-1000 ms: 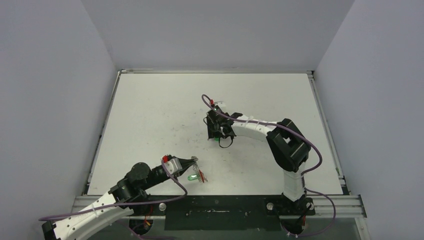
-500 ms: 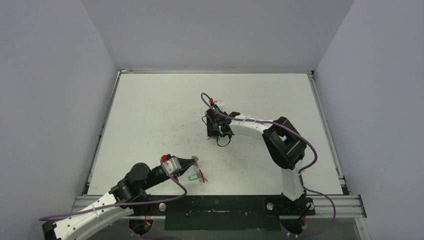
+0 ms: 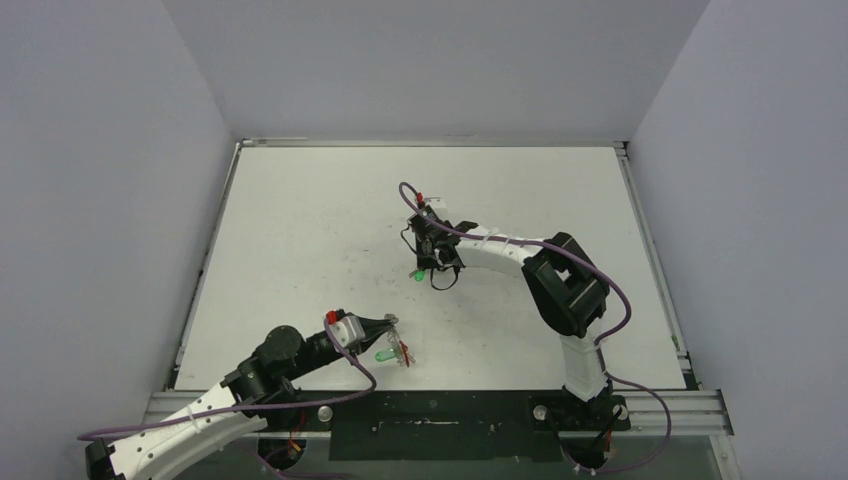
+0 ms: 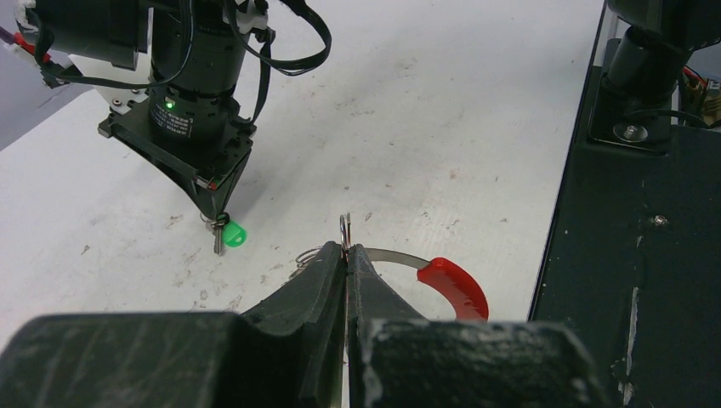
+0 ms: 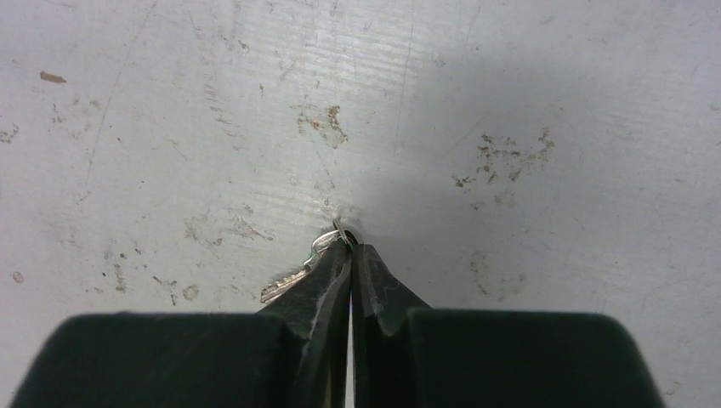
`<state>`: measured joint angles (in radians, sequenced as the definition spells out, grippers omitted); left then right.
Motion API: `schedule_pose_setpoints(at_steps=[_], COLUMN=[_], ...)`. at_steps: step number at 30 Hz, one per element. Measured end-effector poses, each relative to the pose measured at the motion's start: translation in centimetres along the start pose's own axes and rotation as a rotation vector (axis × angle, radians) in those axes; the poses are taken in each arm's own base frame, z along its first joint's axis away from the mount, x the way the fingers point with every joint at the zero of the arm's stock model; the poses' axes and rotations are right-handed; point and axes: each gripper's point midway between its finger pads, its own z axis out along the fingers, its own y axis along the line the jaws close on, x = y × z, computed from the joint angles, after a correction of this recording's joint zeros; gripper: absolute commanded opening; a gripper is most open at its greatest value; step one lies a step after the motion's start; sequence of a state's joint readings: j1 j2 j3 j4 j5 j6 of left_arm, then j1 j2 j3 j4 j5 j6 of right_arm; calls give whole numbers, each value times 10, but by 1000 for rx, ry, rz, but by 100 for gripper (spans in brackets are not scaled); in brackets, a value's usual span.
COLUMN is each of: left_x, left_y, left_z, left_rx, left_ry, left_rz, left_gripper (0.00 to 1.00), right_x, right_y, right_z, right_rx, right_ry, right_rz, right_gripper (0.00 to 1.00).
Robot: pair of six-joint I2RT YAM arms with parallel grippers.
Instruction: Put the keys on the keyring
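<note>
Left wrist view, my left claw (image 4: 347, 255) clamped on the keyring (image 4: 451, 286), my right claw (image 5: 350, 252) clamped on the keys (image 5: 293, 286)

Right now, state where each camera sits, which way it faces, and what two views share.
Top external: above and behind the robot, looking down at the table; left arm, right arm, left tool, right tool show.
Left wrist: on the left arm, looking across the table; its own tool pinches the keyring.
Right wrist: on the right arm, looking down; its own tool pinches the keys.
Shared: both wrist views show the keys.
</note>
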<state>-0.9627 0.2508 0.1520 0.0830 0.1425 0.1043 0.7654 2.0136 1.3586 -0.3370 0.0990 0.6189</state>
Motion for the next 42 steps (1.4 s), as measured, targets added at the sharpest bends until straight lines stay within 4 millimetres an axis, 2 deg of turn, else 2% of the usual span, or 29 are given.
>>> schedule_pose_setpoints(at_steps=[8,13,17,25,32,37,42], left_x=[1,2,3,9,23,28,26], left_y=[0,0,0,1,1,1,1], left_z=[1,1,1,2,6,9,10], left_rx=[1,1,0,-10,-11,-9,-8], left_ry=[3,7,12,39,95,111,106], left_rz=[0,-2,-9,-20,-28,-30,-30], left_gripper=[0,0,0,0,0,0,0], right_x=[1,5,5,-5,7,19,36], right_y=[1,0,1,-3,-8,-1,14], right_z=[-1,-15,-40,-108,-155,-187,-202], right_rx=[-15,-55,-111,-217,-327,-453,-570], right_ry=[6,17,0,-111,-170,-199,-183], right_rz=[-40,-109,-175,-298,-395,-447,-508], right_gripper=[0,0,0,0,0,0,0])
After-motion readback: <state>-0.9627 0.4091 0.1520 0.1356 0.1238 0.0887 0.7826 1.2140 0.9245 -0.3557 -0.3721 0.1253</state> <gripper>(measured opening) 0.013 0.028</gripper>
